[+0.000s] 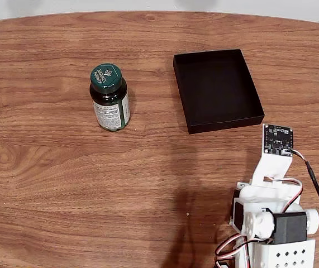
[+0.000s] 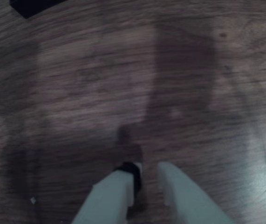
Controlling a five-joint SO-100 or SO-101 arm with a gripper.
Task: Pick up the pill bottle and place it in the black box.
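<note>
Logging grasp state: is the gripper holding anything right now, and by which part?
Nothing is held. The gripper is empty over bare wood table; the dark-green pill bottle stands untouched on the table.

The wrist view is blurred. The black box (image 2: 35, 5) is cut off by its top edge there; the gripper (image 2: 147, 173) fingers run off the bottom. The bottle (image 1: 110, 97) label's print is too small to read.
</note>
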